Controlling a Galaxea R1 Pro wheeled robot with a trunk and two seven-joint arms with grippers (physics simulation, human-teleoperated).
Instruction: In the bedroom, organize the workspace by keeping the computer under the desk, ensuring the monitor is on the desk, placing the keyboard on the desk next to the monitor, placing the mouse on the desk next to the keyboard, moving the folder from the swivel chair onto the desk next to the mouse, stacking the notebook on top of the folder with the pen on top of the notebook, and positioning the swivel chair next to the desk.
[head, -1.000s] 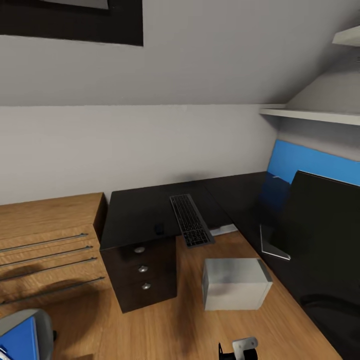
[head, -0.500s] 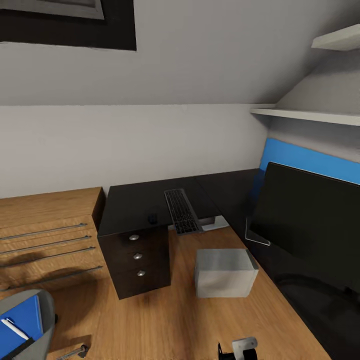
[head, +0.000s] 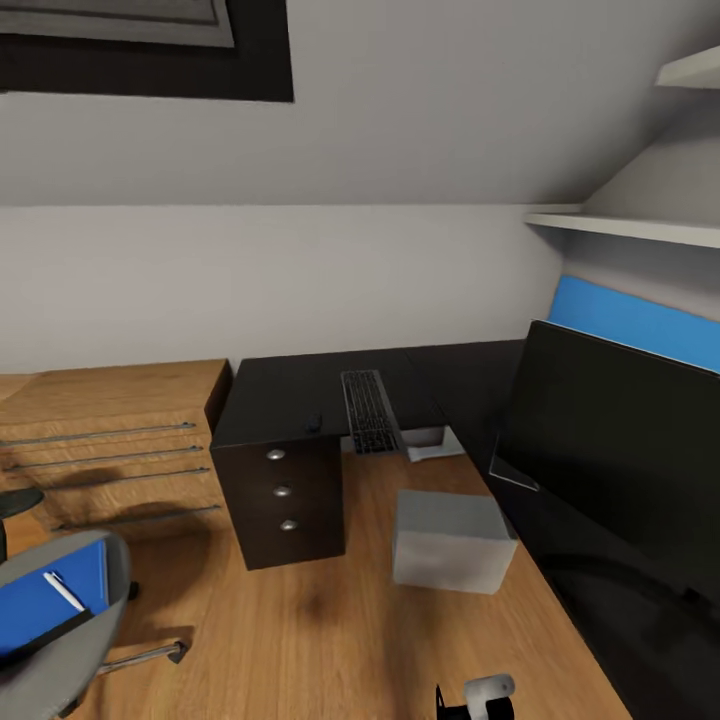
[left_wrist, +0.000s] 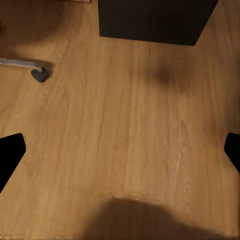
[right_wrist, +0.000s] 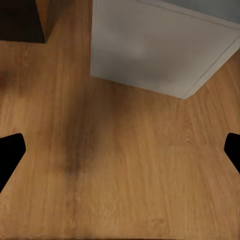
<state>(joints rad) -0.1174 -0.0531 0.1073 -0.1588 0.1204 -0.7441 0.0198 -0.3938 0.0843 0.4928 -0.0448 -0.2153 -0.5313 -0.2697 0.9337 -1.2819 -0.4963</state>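
Blue folder with pen waits on the swivel chair, beyond the splayed, empty left claw; keyboard, mouse and monitor already occupy the surface; right claw gapes before the computer.

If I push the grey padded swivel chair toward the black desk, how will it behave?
The grey padded swivel chair will probably roll easily: a caster sits on smooth wooden floor. It may swivel rather than track straight. The blue folder and white pen lying loose on it could slide.

Attic home office: sloped ceiling, black desk, wide monitor.
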